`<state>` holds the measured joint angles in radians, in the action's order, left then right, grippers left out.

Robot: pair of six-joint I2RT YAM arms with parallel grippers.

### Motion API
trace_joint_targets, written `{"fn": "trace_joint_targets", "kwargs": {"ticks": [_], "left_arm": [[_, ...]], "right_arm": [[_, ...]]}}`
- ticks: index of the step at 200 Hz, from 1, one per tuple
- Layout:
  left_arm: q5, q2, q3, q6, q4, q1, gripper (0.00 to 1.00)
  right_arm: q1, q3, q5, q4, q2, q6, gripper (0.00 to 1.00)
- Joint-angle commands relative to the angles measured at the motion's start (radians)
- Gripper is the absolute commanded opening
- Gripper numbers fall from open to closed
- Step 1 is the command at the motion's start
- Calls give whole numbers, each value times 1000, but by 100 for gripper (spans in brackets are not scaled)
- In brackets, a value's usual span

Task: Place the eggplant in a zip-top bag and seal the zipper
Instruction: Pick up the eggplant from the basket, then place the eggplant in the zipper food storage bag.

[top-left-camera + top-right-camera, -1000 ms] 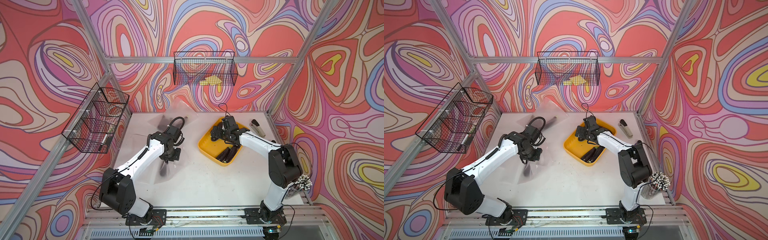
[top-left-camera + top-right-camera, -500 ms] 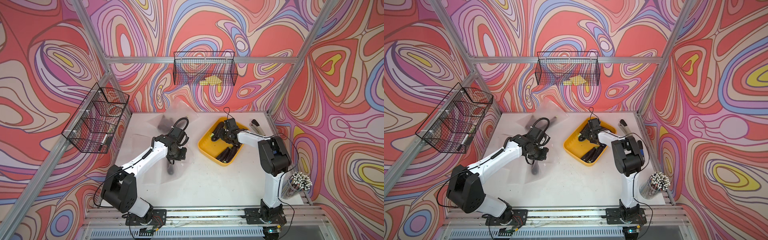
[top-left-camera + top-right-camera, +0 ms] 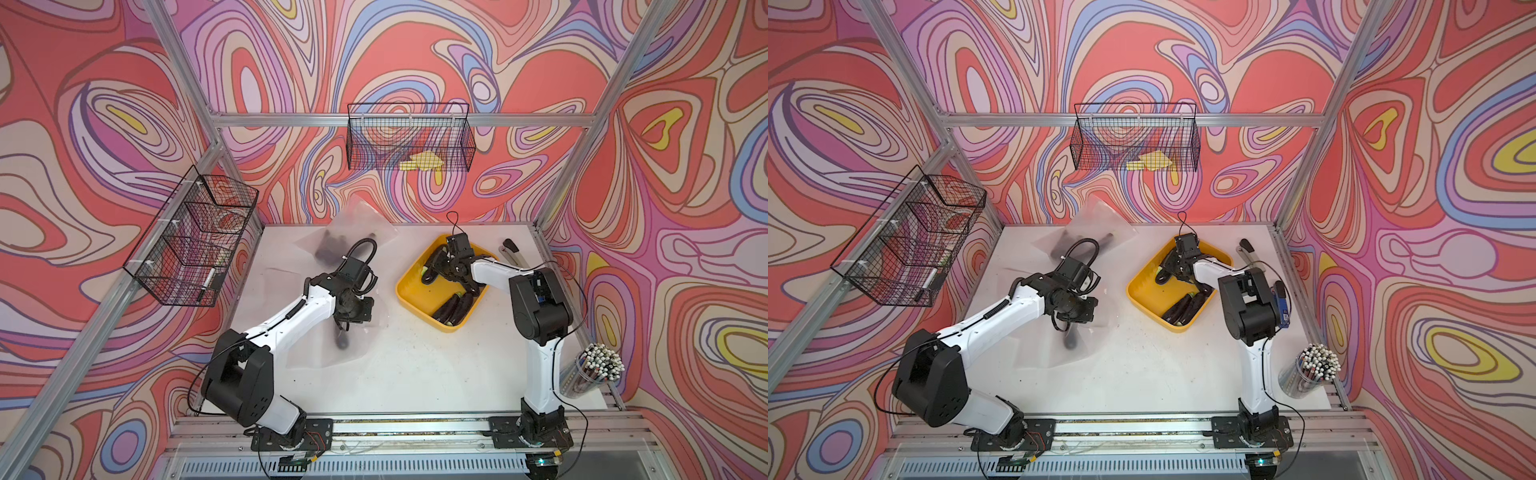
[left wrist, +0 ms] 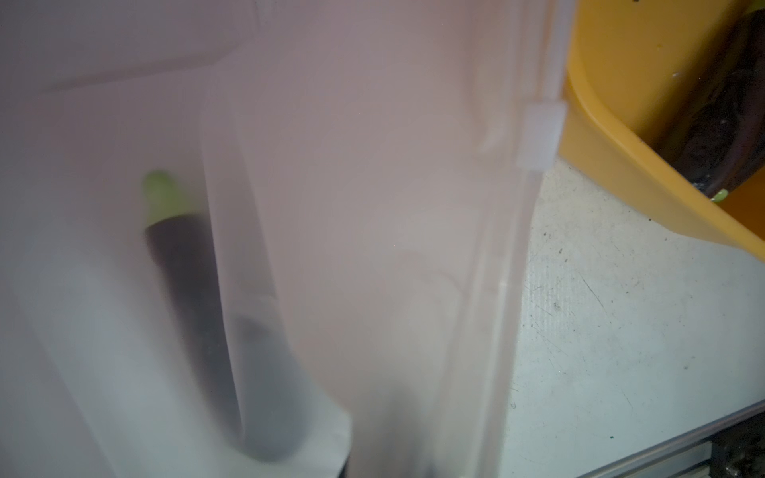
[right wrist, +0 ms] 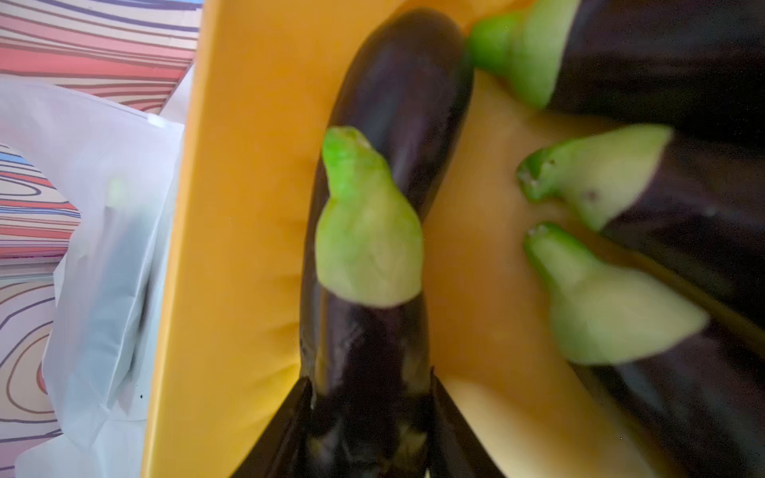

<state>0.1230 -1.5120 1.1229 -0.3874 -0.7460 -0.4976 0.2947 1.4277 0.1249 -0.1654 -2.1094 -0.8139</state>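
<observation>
Eggplant (image 5: 368,289) is clamped by right claw (image 5: 370,378), inside yellow tray (image 5: 240,248). Zip-top bag (image 4: 372,207) is pinched by closed left claw (image 3: 347,320) and hangs under it; second eggplant (image 4: 186,281) is seen inside bag.

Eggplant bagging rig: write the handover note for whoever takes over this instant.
Left gripper: shut on the zip-top bag, held up above the table.
Right gripper: jaws closed against a tray eggplant, not yet lifted from the yellow tray.
Done: one bagged eggplant already lies inside the held bag.
Left: lift the gripped one, feed it into the bag, run the slider along the zipper. Whether the bag's mouth is open now cannot be told.
</observation>
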Motion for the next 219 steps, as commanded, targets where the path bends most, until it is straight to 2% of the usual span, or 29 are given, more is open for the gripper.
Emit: {"fn": "trace_joint_targets", "kwargs": {"ticks": [1, 40, 55, 75, 104, 133, 169, 192, 219], "left_arm": [[-1, 26, -5, -14, 8, -4, 0], [69, -3, 19, -16, 21, -5, 0], [78, -17, 26, -20, 20, -4, 0], [83, -24, 32, -32, 16, -2, 0], [179, -16, 38, -84, 44, 32, 0], [369, -1, 3, -161, 112, 101, 0], [452, 30, -16, -168, 110, 134, 0], [493, 35, -3, -144, 83, 138, 0], [492, 53, -5, -146, 69, 144, 0]], "right_arm": [[-5, -49, 1, -1, 99, -13, 42], [19, -191, -17, 8, 357, 36, 42], [74, -225, -29, 50, 442, 68, 42], [203, -229, -45, 111, 494, 86, 43], [367, -305, -65, 264, 522, 53, 44], [499, -396, -178, 392, 530, 72, 45], [566, -476, -289, 493, 518, 86, 47], [610, -490, -359, 558, 477, 149, 47], [616, -494, -389, 613, 431, 146, 46]]}}
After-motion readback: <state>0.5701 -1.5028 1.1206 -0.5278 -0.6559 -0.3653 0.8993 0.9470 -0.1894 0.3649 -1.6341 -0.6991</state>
